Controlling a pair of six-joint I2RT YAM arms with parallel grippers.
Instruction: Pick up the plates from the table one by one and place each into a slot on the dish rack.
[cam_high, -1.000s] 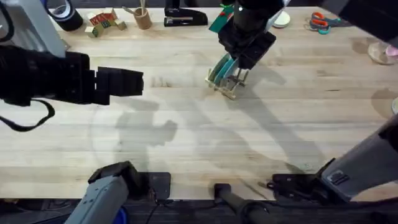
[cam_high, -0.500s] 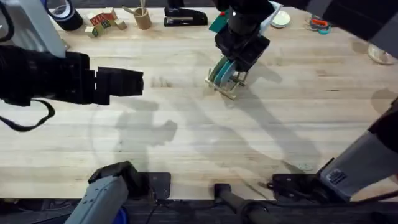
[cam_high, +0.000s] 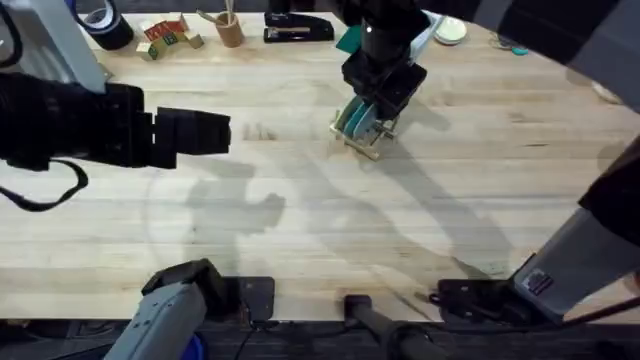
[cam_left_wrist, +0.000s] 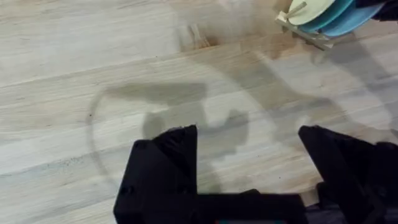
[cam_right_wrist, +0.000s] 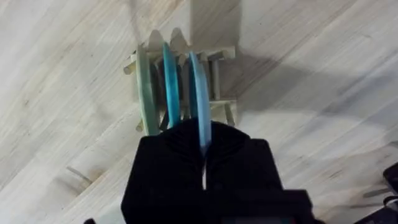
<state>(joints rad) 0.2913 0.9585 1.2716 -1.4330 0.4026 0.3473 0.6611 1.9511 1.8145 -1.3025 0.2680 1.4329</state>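
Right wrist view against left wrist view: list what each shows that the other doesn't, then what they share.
Right wrist alone: the rack seen from above, the three plates edge-on in separate slots, cream plate, teal plate, light blue plate, and the right gripper closed on the light blue plate's rim.

Left wrist alone: the left gripper, open over bare table with nothing between its fingers, and the arm shadows on the wood.

Both: the dish rack with the plates standing in it, and the plank tabletop.
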